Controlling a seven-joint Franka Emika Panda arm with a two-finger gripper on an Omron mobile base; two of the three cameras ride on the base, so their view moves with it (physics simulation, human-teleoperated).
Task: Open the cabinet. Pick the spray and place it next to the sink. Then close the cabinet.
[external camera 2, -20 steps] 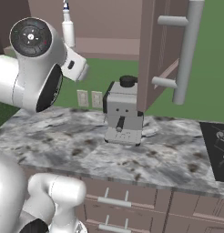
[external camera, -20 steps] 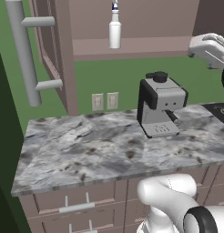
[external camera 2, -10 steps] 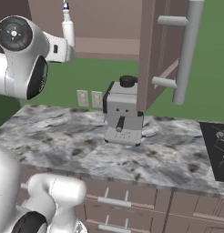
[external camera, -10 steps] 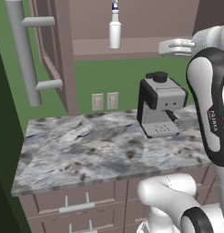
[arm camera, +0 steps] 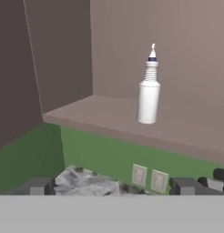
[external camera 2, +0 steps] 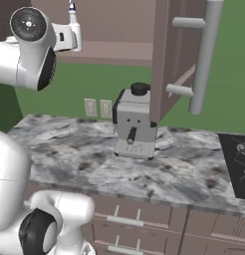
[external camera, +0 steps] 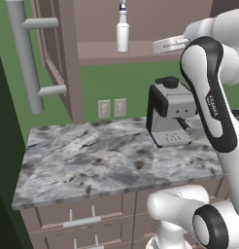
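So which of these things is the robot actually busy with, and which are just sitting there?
Part of the job:
- the spray, standing upright on the shelf
- the cabinet, doors already open
- the gripper, open, facing the spray

Just there:
- the coffee machine on the stone counter
- the wall outlets
- the drawers

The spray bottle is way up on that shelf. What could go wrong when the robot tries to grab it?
The spray is tall, slim and standing upright on the cabinet shelf, so a nudge from the open claw might tip it over or push it deeper. The coffee machine sits lower down, off to the right, so a dropped bottle could hit it. The swung-out door could also get bumped by the arm.
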